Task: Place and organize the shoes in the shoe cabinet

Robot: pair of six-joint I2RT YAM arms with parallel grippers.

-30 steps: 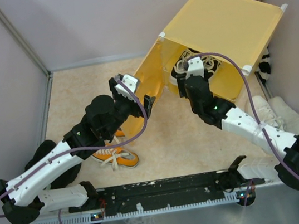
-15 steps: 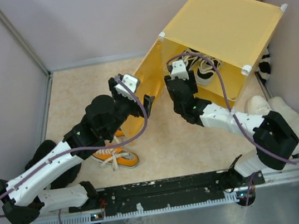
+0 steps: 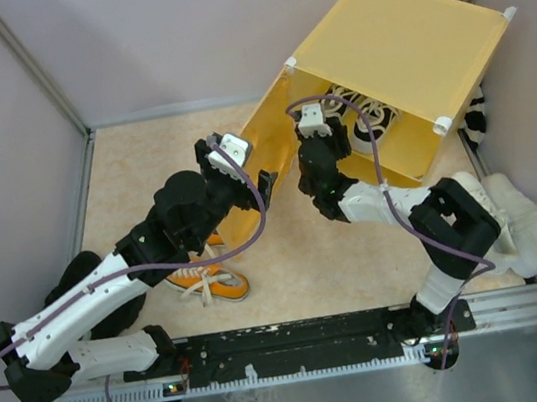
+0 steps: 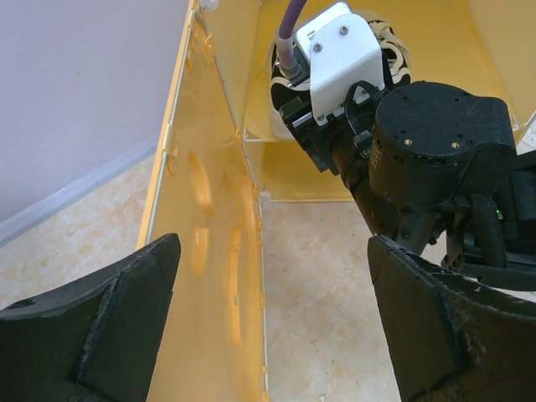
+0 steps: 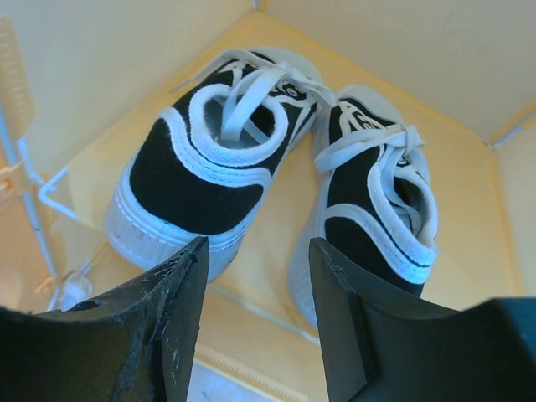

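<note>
The yellow shoe cabinet (image 3: 395, 35) stands at the back right with its door (image 3: 260, 129) swung open to the left. A black-and-white pair (image 3: 368, 123) sits side by side inside it, the left shoe (image 5: 201, 167) and the right shoe (image 5: 377, 201) heels toward me. My right gripper (image 3: 317, 131) hovers at the cabinet's opening, open (image 5: 255, 318), nothing between its fingers. My left gripper (image 3: 249, 171) is wide open (image 4: 272, 327) astride the door's free edge (image 4: 209, 276) without touching it. The orange shoes (image 3: 210, 282) lie under my left arm. An off-white pair (image 3: 513, 215) lies at the right.
A black-and-white striped object (image 3: 477, 119) shows behind the cabinet's right corner. Grey walls close in on both sides. My right arm's wrist (image 4: 427, 159) fills the upper right of the left wrist view, close to the door. The black rail (image 3: 300, 343) runs along the near edge.
My right arm has edged slightly deeper at the cabinet's opening, with the black-and-white pair inside, and its jaws have narrowed a little. The left arm has not moved.
</note>
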